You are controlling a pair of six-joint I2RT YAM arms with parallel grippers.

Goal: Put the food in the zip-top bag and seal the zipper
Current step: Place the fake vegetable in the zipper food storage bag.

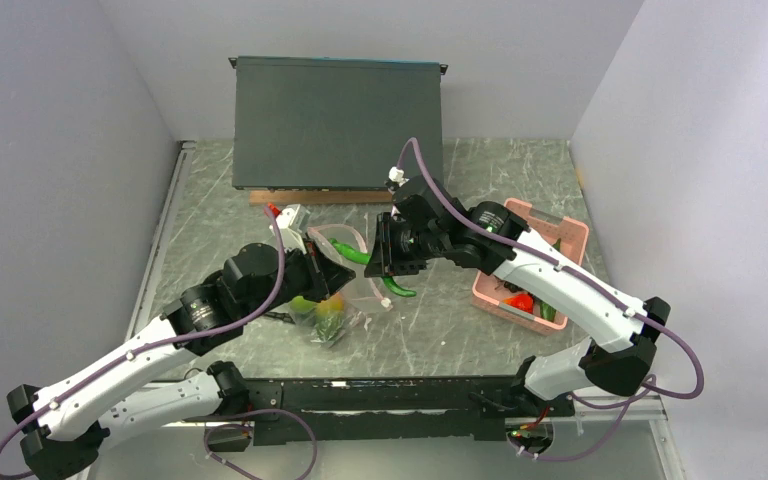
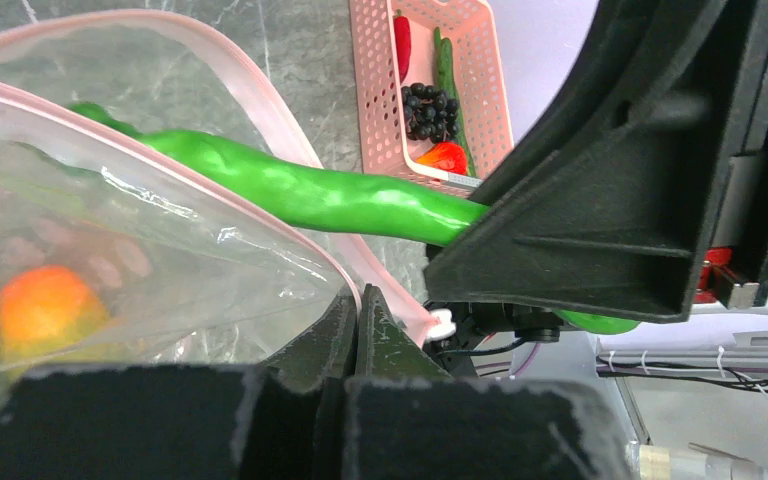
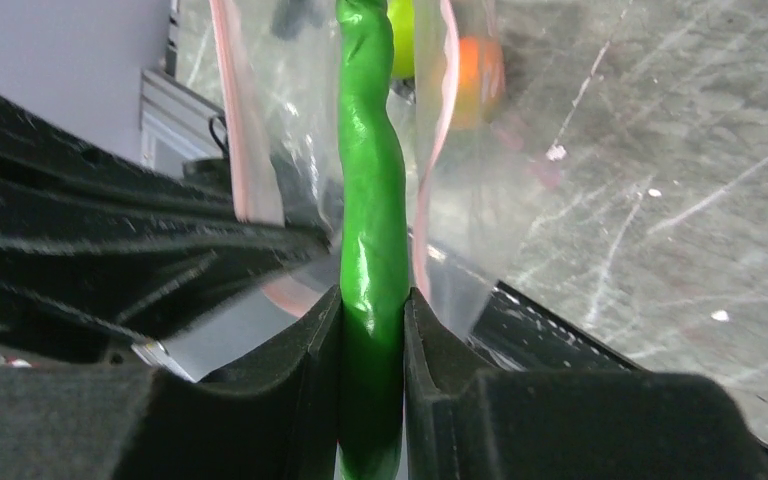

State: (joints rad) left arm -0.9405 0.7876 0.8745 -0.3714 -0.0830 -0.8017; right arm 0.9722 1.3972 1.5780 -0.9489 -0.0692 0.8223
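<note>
- Step in hand: loading the food. The right gripper (image 3: 372, 310) clenched a green chili pepper (image 3: 370, 200), its tip past the zipper (image 3: 235, 120) of the zip-top bag (image 2: 160, 250), near the table's (image 1: 460, 320) centre.
- The left gripper (image 2: 358, 310), clamped on the zipper, held the mouth agape.
- We judged the next move to call for pushing deeper, then releasing.

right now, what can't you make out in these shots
Top view: where the left hand grips the bag, hidden under that hand; the basket's contents, too small and partly under the right arm.
Left wrist view: the pepper's gripped end, behind the right hand; the basket's far end, cut off by the top edge.
Right wrist view: the pepper's tip, cut off by the top edge; the fruit in the bag, blurred.
</note>
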